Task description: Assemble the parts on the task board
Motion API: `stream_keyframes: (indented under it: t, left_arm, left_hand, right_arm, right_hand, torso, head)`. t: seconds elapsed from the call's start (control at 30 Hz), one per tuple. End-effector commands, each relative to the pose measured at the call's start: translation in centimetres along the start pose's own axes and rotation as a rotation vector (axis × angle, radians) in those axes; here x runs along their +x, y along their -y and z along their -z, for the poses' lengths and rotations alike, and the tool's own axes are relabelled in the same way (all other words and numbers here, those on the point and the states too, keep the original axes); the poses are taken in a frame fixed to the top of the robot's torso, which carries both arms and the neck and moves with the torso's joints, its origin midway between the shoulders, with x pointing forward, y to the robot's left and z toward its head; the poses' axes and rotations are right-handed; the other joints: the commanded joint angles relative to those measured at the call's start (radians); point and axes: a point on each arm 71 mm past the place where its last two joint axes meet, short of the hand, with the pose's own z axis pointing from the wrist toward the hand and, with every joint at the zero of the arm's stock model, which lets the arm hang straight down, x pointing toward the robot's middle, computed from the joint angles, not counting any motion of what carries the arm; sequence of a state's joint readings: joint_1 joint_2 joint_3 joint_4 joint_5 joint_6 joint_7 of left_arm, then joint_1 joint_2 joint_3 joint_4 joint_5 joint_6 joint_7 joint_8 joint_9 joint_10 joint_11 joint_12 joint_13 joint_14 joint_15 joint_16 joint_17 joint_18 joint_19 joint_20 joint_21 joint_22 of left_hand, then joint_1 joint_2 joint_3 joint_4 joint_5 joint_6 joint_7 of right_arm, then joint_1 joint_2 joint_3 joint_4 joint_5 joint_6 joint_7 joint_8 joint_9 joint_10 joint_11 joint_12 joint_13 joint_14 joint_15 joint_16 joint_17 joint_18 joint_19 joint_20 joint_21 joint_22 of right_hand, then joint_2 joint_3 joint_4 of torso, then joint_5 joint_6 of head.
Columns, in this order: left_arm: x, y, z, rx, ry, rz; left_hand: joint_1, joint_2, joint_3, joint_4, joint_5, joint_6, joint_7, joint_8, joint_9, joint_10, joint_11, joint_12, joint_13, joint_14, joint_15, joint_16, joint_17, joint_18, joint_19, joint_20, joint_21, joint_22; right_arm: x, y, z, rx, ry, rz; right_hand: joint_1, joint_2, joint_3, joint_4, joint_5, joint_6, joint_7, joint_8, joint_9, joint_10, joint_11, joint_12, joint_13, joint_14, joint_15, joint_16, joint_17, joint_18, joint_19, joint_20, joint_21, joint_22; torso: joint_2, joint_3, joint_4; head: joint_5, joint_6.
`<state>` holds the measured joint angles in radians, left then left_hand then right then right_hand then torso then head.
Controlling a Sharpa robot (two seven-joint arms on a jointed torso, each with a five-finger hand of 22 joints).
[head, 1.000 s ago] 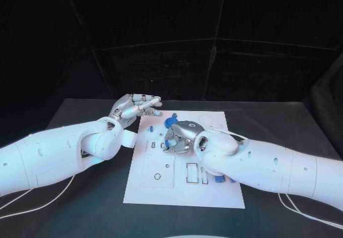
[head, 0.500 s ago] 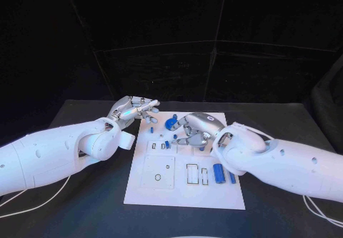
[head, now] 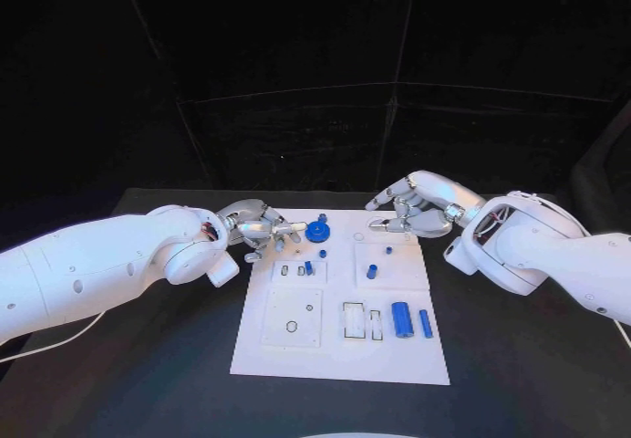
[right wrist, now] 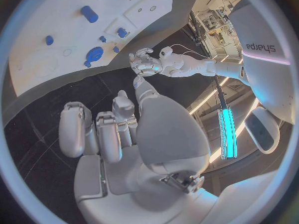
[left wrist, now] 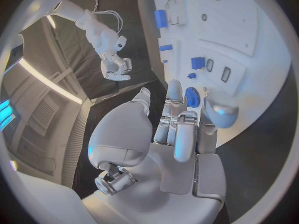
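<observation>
The white task board (head: 296, 342) lies mid-table with several blue parts on it. A blue gear (head: 317, 232) sits near its far left corner, a short peg (head: 372, 270) stands mid-board, and a thicker cylinder (head: 402, 318) lies at the right. My left hand (head: 259, 228) is at the board's far left corner. Its fingers are partly curled and hold nothing. In the left wrist view the gear (left wrist: 193, 97) lies just past the left hand's (left wrist: 181, 129) fingertips. My right hand (head: 414, 205) hovers over the far right corner, loosely curled and empty.
Black table (head: 158, 365) surrounds the board on all sides. In the right wrist view the right hand (right wrist: 112, 129) is well off the board (right wrist: 37, 69), and my left hand (right wrist: 144, 62) shows beyond the gear (right wrist: 94, 54).
My right hand has lifted off the middle of the board and drawn back to the far right, uncovering the blue parts. My left hand has come down towards the gear.
</observation>
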<state>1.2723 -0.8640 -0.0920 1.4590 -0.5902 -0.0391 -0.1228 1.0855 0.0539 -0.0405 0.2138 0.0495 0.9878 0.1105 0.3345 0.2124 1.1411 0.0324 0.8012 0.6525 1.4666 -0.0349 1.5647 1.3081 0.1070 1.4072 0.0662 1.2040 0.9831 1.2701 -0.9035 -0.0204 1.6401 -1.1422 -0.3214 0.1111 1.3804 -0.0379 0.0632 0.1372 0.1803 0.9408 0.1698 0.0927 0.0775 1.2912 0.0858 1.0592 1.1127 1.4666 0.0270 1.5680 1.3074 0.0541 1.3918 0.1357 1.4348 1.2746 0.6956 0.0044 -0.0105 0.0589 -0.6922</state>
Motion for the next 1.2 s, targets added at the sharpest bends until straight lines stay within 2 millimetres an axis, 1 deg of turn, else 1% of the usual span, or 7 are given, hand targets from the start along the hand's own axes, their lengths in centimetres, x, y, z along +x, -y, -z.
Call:
stream_keyframes:
  t: [0.03,0.2,0.3,0.5,0.73,1.03,1.2]
  left_arm:
    - [0.0,-0.5,-0.4,-0.233,-0.076,-0.291]
    - [-0.3,1.1,-1.8,-0.268,-0.07,-0.435]
    - [-0.1,2.1,-2.6,-0.272,-0.068,-0.477]
    - [0.3,3.1,-3.9,-0.281,-0.07,-0.532]
    - [1.1,3.5,-4.9,-0.305,-0.111,-0.586]
    - [2.0,3.4,-5.9,-0.339,-0.166,-0.641]
    - [2.5,3.7,-6.3,-0.338,-0.176,-0.652]
  left_hand:
    - [0.001,0.023,-0.02,0.011,-0.002,-0.005,-0.01,0.044,0.03,0.023,-0.007,0.111,0.111,0.104,-0.008,0.006,0.263,-0.022,0.022,-0.004,0.062,0.087]
    - [0.014,0.048,-0.061,0.02,-0.004,-0.026,-0.026,0.145,0.112,0.079,-0.021,0.285,0.297,0.104,-0.021,0.006,0.263,-0.031,0.027,-0.013,0.116,0.159]
    - [0.004,0.051,-0.091,0.03,-0.003,-0.041,-0.032,0.191,0.155,0.09,-0.024,0.327,0.345,0.104,-0.022,0.006,0.263,-0.032,0.025,-0.016,0.129,0.177]
    - [-0.029,0.049,-0.145,0.061,-0.004,-0.059,-0.041,0.244,0.209,0.108,-0.033,0.367,0.392,0.104,-0.031,0.006,0.263,-0.038,0.031,-0.022,0.154,0.215]
    - [-0.035,0.052,-0.18,0.068,-0.003,-0.075,-0.045,0.273,0.244,0.116,-0.038,0.383,0.412,0.104,-0.033,0.006,0.263,-0.041,0.034,-0.028,0.169,0.237]
    - [-0.031,0.056,-0.186,0.066,-0.003,-0.082,-0.045,0.279,0.253,0.113,-0.038,0.381,0.411,0.104,-0.034,0.006,0.263,-0.042,0.035,-0.028,0.172,0.242]
    - [-0.028,0.057,-0.189,0.064,-0.003,-0.084,-0.045,0.281,0.257,0.112,-0.038,0.381,0.411,0.104,-0.034,0.006,0.263,-0.042,0.035,-0.028,0.173,0.244]
  right_arm:
    - [-0.5,0.5,0.2,0.015,-0.003,-0.082]
    - [-1.0,1.1,0.4,0.039,0.005,-0.082]
    - [-1.1,1.3,0.4,0.05,0.006,-0.082]
    - [-1.1,1.5,0.3,0.064,0.004,-0.08]
    - [-1.0,1.6,0.1,0.073,0.0,-0.079]
    - [-0.9,1.6,-0.2,0.079,0.0,-0.078]
    - [-0.8,1.6,-0.4,0.078,-0.001,-0.078]
  right_hand:
    - [0.009,0.0,-0.004,-0.002,0.005,0.006,-0.001,0.007,0.001,-0.008,-0.001,-0.008,-0.004,0.104,0.005,0.003,0.263,0.012,-0.009,0.002,-0.005,-0.006]
    - [0.015,-0.001,-0.005,-0.005,0.007,0.008,-0.002,0.008,0.001,-0.009,-0.002,-0.01,-0.007,0.104,0.004,0.003,0.263,0.014,-0.015,0.002,-0.01,-0.015]
    - [0.019,-0.002,-0.007,-0.007,0.007,0.009,-0.002,0.008,0.001,-0.009,-0.002,-0.012,-0.008,0.104,0.004,0.003,0.263,0.015,-0.018,0.001,-0.013,-0.021]
    - [0.019,-0.003,-0.008,-0.007,0.007,0.01,-0.003,0.009,0.001,-0.01,-0.002,-0.013,-0.009,0.104,0.004,0.003,0.263,0.016,-0.021,0.001,-0.015,-0.025]
    - [0.019,-0.003,-0.009,-0.007,0.007,0.011,-0.003,0.009,0.001,-0.01,-0.002,-0.014,-0.01,0.104,0.003,0.003,0.263,0.017,-0.024,0.001,-0.017,-0.029]
    - [0.024,-0.003,-0.013,-0.006,0.024,0.012,-0.003,0.01,0.001,-0.009,-0.003,-0.017,-0.014,0.104,0.002,0.003,0.263,0.018,-0.028,0.0,-0.022,-0.036]
    - [0.025,-0.002,-0.014,-0.006,0.03,0.012,-0.004,0.01,0.001,-0.01,-0.003,-0.02,-0.016,0.104,0.002,0.003,0.263,0.019,-0.029,0.0,-0.024,-0.039]
  torso:
    - [-0.012,0.0051,-0.0019]
    - [-0.018,0.0086,-0.0031]
    - [-0.016,0.0079,-0.0035]
    - [-0.016,0.0077,-0.0031]
    - [-0.014,0.0077,-0.0006]
    - [-0.014,0.0065,-0.0028]
    - [-0.014,0.0057,-0.001]
  head:
    - [0.005,-0.004]
    - [0.004,-0.008]
    - [0.003,-0.008]
    - [0.004,-0.011]
    - [0.006,-0.014]
    - [0.011,-0.021]
    - [0.01,-0.024]
